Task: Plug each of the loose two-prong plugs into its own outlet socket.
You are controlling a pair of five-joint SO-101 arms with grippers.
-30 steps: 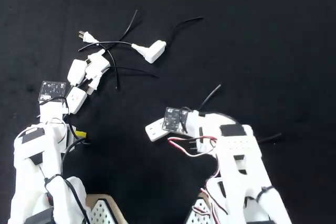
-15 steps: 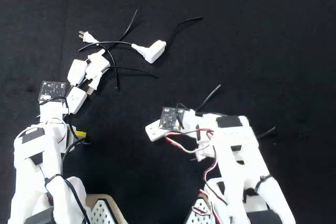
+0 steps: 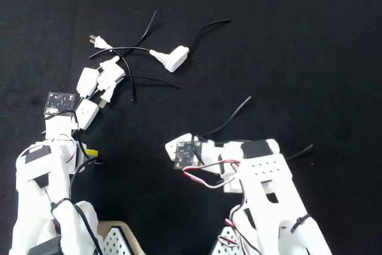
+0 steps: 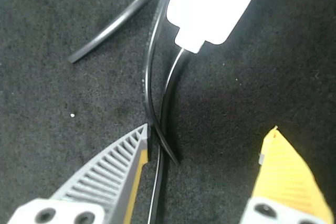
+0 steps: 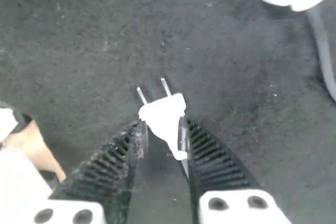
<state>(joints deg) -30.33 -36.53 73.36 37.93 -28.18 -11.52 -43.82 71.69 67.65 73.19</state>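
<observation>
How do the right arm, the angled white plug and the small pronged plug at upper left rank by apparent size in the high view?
1. right arm
2. angled white plug
3. small pronged plug
The arm rises nearer the camera, which inflates its lead.

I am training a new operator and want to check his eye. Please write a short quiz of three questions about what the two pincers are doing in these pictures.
1. True or false: the right pincer is shut on a white plug.
2. Choose one. The left pincer is:
A) open over black cables
B) shut on a plug
C) shut on a red block
3. Short answer: how many prongs stick out of the plug in the right pincer?

Key: 1 true; 2 A; 3 two.
</observation>
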